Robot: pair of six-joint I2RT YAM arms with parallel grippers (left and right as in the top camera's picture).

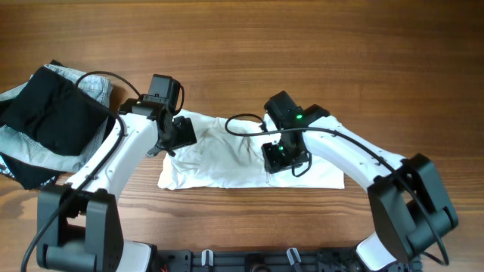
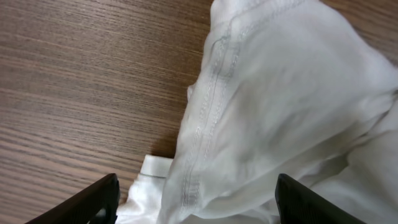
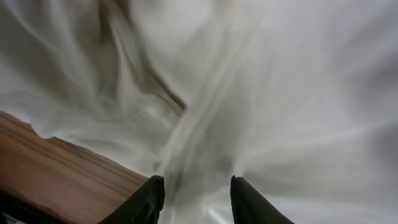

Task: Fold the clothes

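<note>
The white shirt point(image 1: 227, 155) lies directly beneath both sets of jaws, spread on the wooden table point(image 1: 318, 45) as a long, wrinkled band running left to right near the front edge; judged from that shape, the task looks partway done: the cloth seems gathered in from its full spread into a rough strip, but the edges are uneven, the upper left corner sticks out, and the strip has not yet been folded down into a compact stack. The left gripper point(image 2: 196, 196) hovers over the shirt's left end with its jaws set wide apart; nothing sits between them, and a stitched hem point(image 2: 208, 112) rises as a loose ridge just ahead, with bare wood to its left. The right gripper point(image 3: 196, 193) stands low over the middle of the shirt, its jaws parted by a moderate gap; only blurred white folds show through that gap, and no cloth appears pinched, though whether the tips brush the fabric I cannot tell. Outward from there, both white arms arch in from the near edge of the table, one on each side of the shirt; well apart at the far left lies a black garment point(image 1: 53, 113) on top of a pale grey one point(image 1: 94, 85), neither touched by a gripper.
</note>
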